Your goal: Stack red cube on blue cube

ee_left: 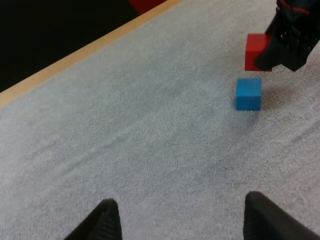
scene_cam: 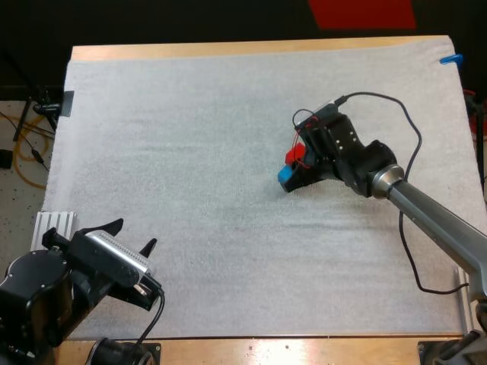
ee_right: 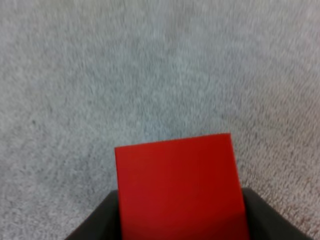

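With the right gripper [scene_cam: 298,166], pinches the red cube [ee_right: 176,185] from both sides, right of middle on the white mat [scene_cam: 190,137]. Shows the blue cube [scene_cam: 286,176] just beside it on the mat, unstacked. Hangs the left gripper [scene_cam: 135,234] spread wide, clear of anything, well apart at the near left corner

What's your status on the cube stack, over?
Left gripper open, at the mat's near edge. Right gripper shut on red cube, close by blue cube, not yet stacked. Nothing on blue cube's top.
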You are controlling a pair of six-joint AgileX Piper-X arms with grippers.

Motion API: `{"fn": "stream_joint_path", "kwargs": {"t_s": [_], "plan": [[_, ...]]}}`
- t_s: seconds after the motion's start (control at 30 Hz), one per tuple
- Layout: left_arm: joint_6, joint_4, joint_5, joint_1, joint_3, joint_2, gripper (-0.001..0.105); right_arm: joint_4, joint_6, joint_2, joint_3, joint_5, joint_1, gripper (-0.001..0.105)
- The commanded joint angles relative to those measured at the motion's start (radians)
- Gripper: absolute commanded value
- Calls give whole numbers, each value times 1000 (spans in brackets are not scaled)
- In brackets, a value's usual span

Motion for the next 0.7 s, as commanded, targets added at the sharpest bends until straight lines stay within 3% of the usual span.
{"fn": "stream_joint_path", "kwargs": {"t_s": [0.0, 0.67], "plan": [[-9, -11, -1, -1, -1, 2, 54, -29, -9, -1, 2, 3, -1, 35], [-9, -11, -1, -1, -1, 2, 54, -90, -12, 102, 4, 34, 22, 35]]}}
